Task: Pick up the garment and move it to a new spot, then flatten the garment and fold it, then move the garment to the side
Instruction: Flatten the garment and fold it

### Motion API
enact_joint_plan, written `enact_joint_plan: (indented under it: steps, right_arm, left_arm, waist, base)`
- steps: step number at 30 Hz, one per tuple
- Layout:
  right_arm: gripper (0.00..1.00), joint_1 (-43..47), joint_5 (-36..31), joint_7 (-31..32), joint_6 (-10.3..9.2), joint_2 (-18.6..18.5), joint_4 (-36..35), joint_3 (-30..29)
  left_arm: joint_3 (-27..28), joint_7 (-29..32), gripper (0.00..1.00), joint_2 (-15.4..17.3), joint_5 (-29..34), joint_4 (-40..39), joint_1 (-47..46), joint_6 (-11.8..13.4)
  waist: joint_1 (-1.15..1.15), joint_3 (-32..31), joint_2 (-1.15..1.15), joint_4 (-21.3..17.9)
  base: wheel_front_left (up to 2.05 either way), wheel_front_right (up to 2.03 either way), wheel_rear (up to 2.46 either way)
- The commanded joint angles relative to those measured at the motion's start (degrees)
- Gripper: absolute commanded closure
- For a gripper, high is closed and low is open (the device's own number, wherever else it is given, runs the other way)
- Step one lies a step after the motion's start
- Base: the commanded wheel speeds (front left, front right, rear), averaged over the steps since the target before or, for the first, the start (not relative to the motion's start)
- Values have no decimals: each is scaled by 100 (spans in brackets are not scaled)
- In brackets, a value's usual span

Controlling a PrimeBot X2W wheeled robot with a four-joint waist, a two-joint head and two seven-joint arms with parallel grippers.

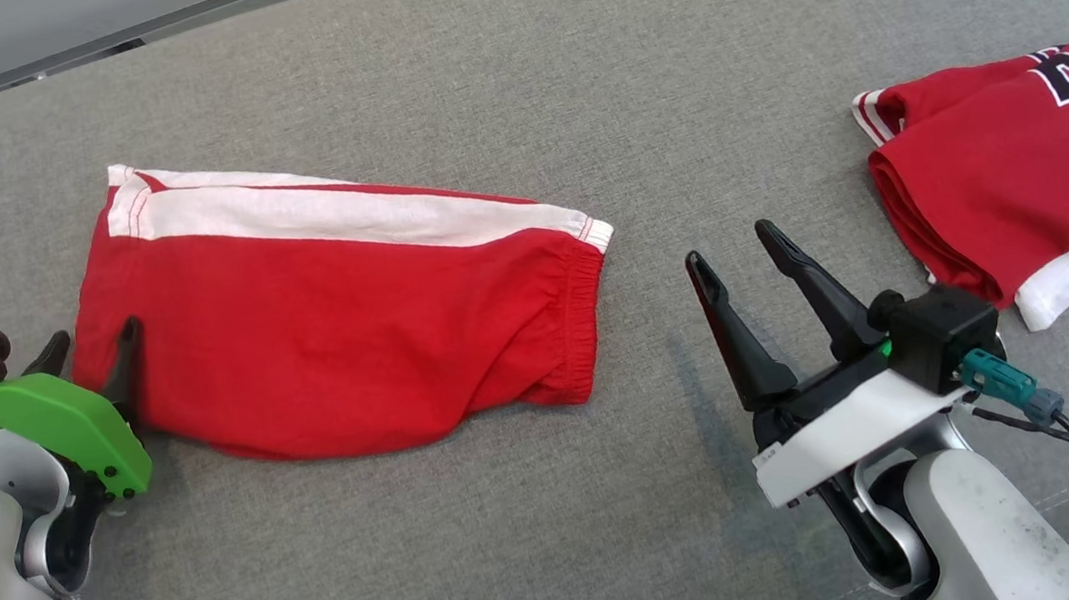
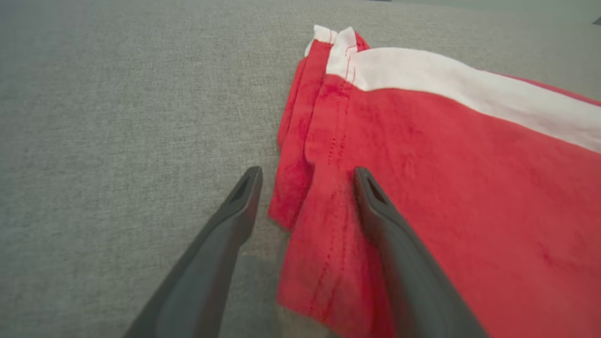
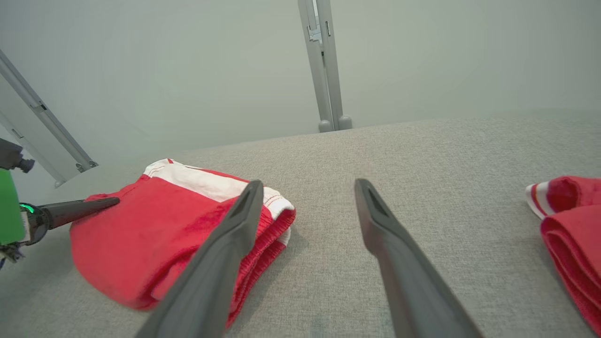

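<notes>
The garment (image 1: 347, 331) is a pair of red shorts with a white side stripe, lying folded flat on the grey padded surface (image 1: 489, 74). My left gripper (image 1: 96, 335) is open at the shorts' left hem. In the left wrist view the garment (image 2: 469, 188) edge runs between the fingers of that gripper (image 2: 307, 172): one finger over the cloth, the other over bare grey fabric. My right gripper (image 1: 729, 244) stands open and empty to the right of the elastic waistband. From the right wrist, the gripper (image 3: 308, 183) points past the garment (image 3: 141, 234) toward the wall.
A second folded red garment, a jersey with the number 23 (image 1: 1013, 175), lies at the right edge; its rolled edge (image 3: 573, 225) shows from the right wrist. Bare grey surface lies between the two garments. A metal post (image 3: 324, 70) stands behind the far edge.
</notes>
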Motion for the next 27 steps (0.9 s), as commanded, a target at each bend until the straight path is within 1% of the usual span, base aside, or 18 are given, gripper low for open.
enact_joint_plan:
  steps: [1,5,6,7,8,10,11,12,13,18,23,27]
  right_arm:
    - [0,29,-1,-19,0,-10,-11,19]
    - [0,-5,34,-45,0,-9,9,85]
    - [0,-13,40,-55,0,-9,8,100]
    - [0,-20,46,-63,0,-9,9,108]
    - [0,-23,55,-70,0,-9,14,118]
    - [0,-30,73,-81,0,-9,29,137]
    - [0,-36,84,-92,0,-9,39,145]
    - [0,-38,89,-99,0,-9,48,149]
    - [0,-38,92,-103,0,-9,58,152]
    - [0,-12,90,-143,0,-10,97,88]
    - [0,75,54,-158,0,-10,115,-25]
    - [0,179,28,-136,0,-10,129,-139]
  left_arm:
    - [-10,18,0,20,53,112,-108,-6]
    - [-82,175,0,43,50,415,-226,-77]
    - [-87,191,15,49,44,459,-247,-85]
    - [-94,208,26,48,36,501,-263,-93]
    - [-104,213,47,48,33,550,-279,-105]
    - [-117,240,57,59,29,629,-313,-120]
    - [-122,256,71,59,21,669,-321,-127]
    - [-126,256,89,58,14,705,-324,-137]
    - [-135,250,100,51,9,740,-328,-145]
    - [-159,148,100,-47,-57,768,-297,-223]
    - [-121,-82,100,-107,-178,654,-111,-279]
    - [-94,-341,100,-196,-248,363,251,-227]
  waist:
    - [0,49,33,-76]
    - [0,99,33,-182]
    - [0,109,33,-201]
    - [0,115,33,-215]
    - [0,119,33,-229]
    - [0,129,33,-256]
    - [0,130,33,-266]
    - [0,128,33,-275]
    - [0,122,33,-281]
    - [0,55,33,-242]
    - [0,-141,33,-69]
    - [0,-344,33,129]
  base:
    - [0,0,0]
    - [0,0,0]
    - [0,0,0]
    - [0,0,0]
    - [0,0,0]
    - [0,0,0]
    - [0,0,0]
    - [0,0,0]
    - [0,0,0]
    - [0,0,0]
    - [0,0,0]
    - [0,0,0]
